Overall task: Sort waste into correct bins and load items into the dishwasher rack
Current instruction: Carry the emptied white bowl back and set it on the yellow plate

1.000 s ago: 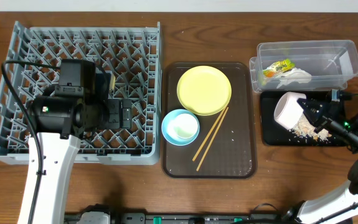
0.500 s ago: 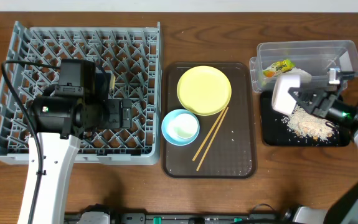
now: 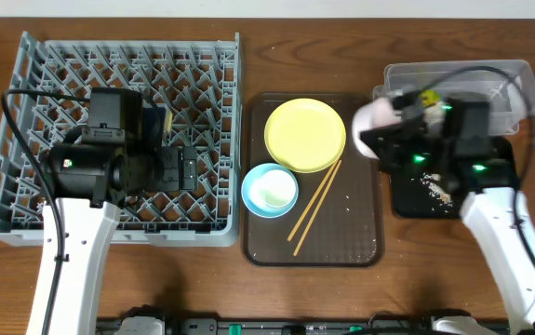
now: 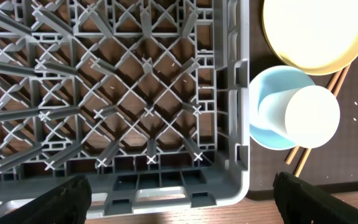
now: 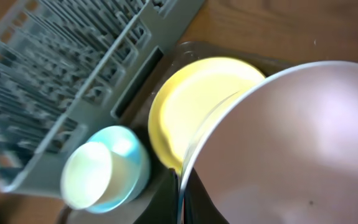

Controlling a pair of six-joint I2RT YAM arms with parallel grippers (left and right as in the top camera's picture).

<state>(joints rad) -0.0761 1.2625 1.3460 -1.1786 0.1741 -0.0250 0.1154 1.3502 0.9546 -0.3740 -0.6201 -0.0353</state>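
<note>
My right gripper [image 3: 393,140] is shut on the rim of the white bowl [image 3: 374,126] and holds it tilted above the brown tray's right edge. In the right wrist view the bowl [image 5: 291,143] fills the right side, pinched between the fingers [image 5: 182,193]. The yellow plate [image 3: 305,135], the light blue bowl [image 3: 256,177] with the white cup [image 3: 274,191] in it, and the chopsticks [image 3: 315,206] lie on the brown tray. My left gripper [image 3: 179,170] is open and empty over the grey rack [image 3: 62,84]. Its fingers [image 4: 179,199] show in the left wrist view.
The brown serving tray [image 3: 360,233] lies in the middle. The clear tub [image 3: 490,84] at the back right holds the green-and-orange wrapper [image 3: 425,96]. The black tray [image 3: 407,200] holds beige crumbs [image 3: 437,189] and is partly under my right arm. The tissue is hidden.
My right gripper has carried the white bowl left, from above the black tray to the brown tray's right edge. Crumbs now lie on the black tray. The left arm has not moved.
</note>
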